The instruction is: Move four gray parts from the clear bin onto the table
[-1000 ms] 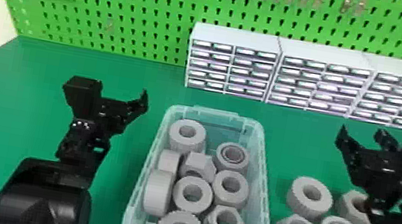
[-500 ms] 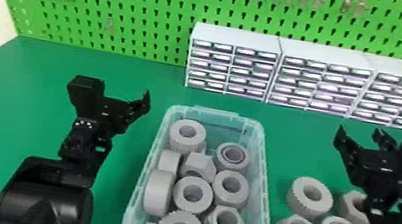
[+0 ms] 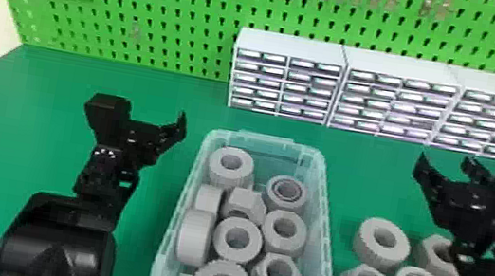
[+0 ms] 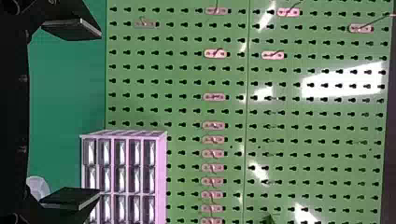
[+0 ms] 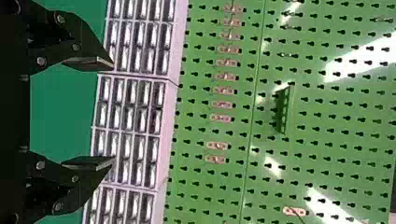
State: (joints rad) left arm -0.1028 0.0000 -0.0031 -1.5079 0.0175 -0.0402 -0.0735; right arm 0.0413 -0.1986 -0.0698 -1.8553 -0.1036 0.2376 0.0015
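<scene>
Jaws of left gripper (image 4: 100, 112) and right gripper (image 5: 113, 113) stand wide apart, holding nothing, so I should lift away gently, not brushing four gray parts (image 3: 373, 258) on the table (image 3: 163, 87).

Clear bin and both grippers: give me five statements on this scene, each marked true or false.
1. Four gray parts sit on the table outside the clear bin. True.
2. The left gripper is closed on a gray part. False: it is open and holds nothing.
3. The right gripper is open. True.
4. The parts outside the bin lie on its left. False: they lie on its right.
5. The clear bin is empty. False: several gray parts are inside.
</scene>
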